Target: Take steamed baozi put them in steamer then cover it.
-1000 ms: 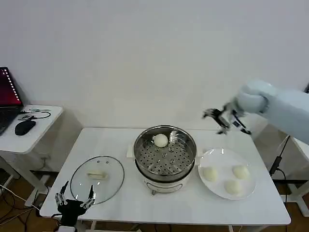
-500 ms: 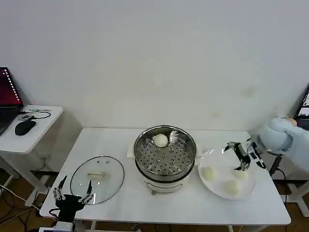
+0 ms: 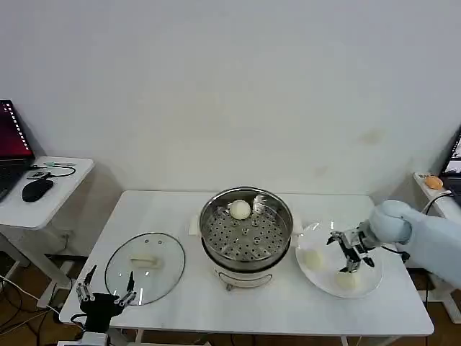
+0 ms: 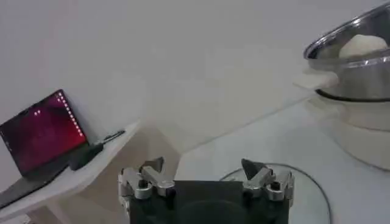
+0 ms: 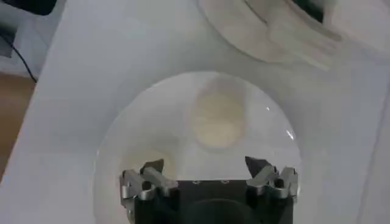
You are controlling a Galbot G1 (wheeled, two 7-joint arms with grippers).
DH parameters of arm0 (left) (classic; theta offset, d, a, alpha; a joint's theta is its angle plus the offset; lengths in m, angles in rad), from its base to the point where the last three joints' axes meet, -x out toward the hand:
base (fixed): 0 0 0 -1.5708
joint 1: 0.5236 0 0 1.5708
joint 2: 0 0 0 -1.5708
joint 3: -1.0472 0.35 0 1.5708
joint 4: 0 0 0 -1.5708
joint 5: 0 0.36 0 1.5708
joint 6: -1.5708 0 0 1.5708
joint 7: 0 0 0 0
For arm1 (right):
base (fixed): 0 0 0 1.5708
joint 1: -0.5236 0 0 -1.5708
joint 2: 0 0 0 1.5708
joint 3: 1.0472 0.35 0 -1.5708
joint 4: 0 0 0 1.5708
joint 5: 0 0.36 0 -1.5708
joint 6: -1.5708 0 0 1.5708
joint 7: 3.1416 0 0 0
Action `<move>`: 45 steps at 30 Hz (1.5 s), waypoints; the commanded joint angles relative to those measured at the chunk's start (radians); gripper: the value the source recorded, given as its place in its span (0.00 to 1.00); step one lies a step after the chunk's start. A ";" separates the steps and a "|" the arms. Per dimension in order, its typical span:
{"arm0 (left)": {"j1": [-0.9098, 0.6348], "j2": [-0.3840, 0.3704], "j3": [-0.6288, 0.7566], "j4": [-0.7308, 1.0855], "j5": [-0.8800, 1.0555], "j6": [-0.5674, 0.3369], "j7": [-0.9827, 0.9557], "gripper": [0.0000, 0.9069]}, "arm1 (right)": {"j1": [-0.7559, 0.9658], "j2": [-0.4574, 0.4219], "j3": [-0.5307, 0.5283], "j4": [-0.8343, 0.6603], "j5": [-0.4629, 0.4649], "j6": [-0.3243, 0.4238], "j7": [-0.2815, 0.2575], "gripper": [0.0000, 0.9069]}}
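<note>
- Right gripper (image 3: pixel 351 254) hangs over the white plate (image 3: pixel 323 231), which lies on the table (image 3: pixel 288 306) just beside the steamer (image 3: pixel 246 229); its jaws are spread apart and hold nothing.
- Baozi: two show on the plate in the head view. One (image 3: pixel 346 280) lies directly below the fingertips, one (image 3: pixel 312 258) sits to the steamer side of the jaws, and a third is hidden behind the gripper.
- In the right wrist view the fingers (image 5: pixel 149 178) stand wide apart above the plate (image 5: pixel 152 109); one bun (image 5: pixel 217 119) lies ahead of the jaws, roughly between their lines, and a second (image 5: pixel 151 162) lies close by one fingertip. No finger touches a bun.
- A fourth baozi (image 3: pixel 240 210) rests on the perforated tray inside the steamer, towards its far rim, well apart from the right jaws.
- Cover (image 3: pixel 145 267) lies flat on the table on the steamer's other side, handle up, well apart from the right gripper.
- Left gripper (image 3: pixel 106 297) hangs well above the table's near edge, just short of the cover's rim; its jaws are spread and empty.
- In the left wrist view the cover (image 4: pixel 308 195) shows just behind the right-hand finger, with the steamer (image 4: pixel 359 58) farther off and a baozi (image 4: pixel 364 45) showing above the rim.
- A side table with a laptop (image 3: pixel 11 140) and mouse (image 3: pixel 37 189) stands beyond the left gripper.
</note>
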 commanded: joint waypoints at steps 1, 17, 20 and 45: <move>0.003 -0.002 -0.003 0.003 0.001 0.000 0.001 1.00 | -0.048 0.104 0.024 -0.072 0.002 -0.020 0.015 1.00; 0.005 -0.007 0.002 0.003 0.003 -0.002 0.000 1.00 | -0.090 0.151 0.062 -0.140 -0.044 -0.047 0.026 0.87; 0.006 -0.007 0.002 0.003 0.004 -0.002 0.000 1.00 | -0.092 0.161 0.063 -0.149 -0.046 -0.050 0.026 0.71; 0.003 0.011 0.006 -0.002 0.001 0.002 0.004 1.00 | 0.462 -0.044 -0.217 0.019 0.145 -0.076 -0.018 0.61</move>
